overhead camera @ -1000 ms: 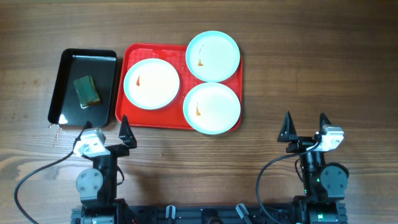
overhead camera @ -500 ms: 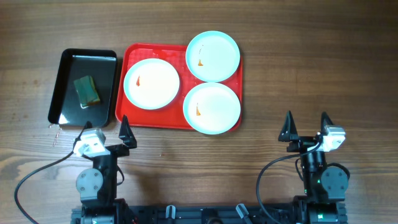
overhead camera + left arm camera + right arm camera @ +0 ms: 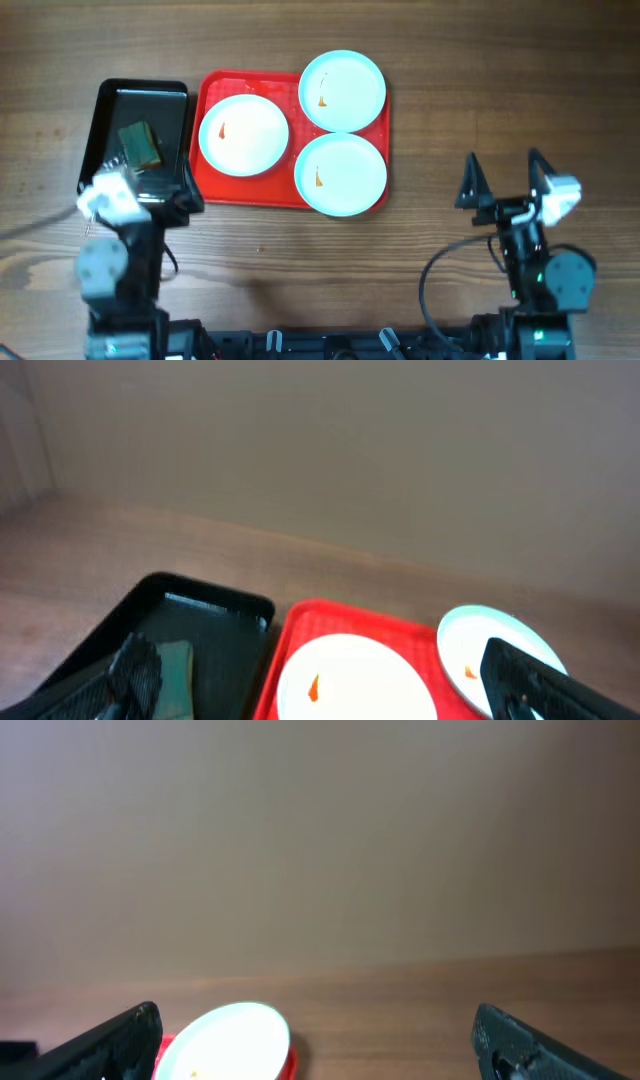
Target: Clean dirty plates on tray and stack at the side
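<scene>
Tray: we are seeing the red tray (image 3: 232, 190) lying flat on the wooden table (image 3: 500, 60), left of the middle, with its left rim just beside the black tray (image 3: 105, 120).
Plates: we are counting three on the red tray, packed close together: the left plate (image 3: 244, 134), the far right plate (image 3: 343, 91) and the near right plate (image 3: 341, 174). The two right ones are overlapping the rim. Each is showing a small orange-red smear left of its centre.
Black tray: it is holding a green sponge (image 3: 140, 145).
Left gripper: we are finding the left gripper (image 3: 315, 650) with its fingers spread wide and gripping nothing. It is hanging over the near end of the black tray. The left plate is lying ahead of it and slightly to its right, near but untouched, and is showing between the fingers in the wrist view.
Right gripper: the right gripper (image 3: 502, 158) is also standing wide apart and empty, over bare wood to the right of the red tray. The near right plate is lying closest to it, well apart on its left.
</scene>
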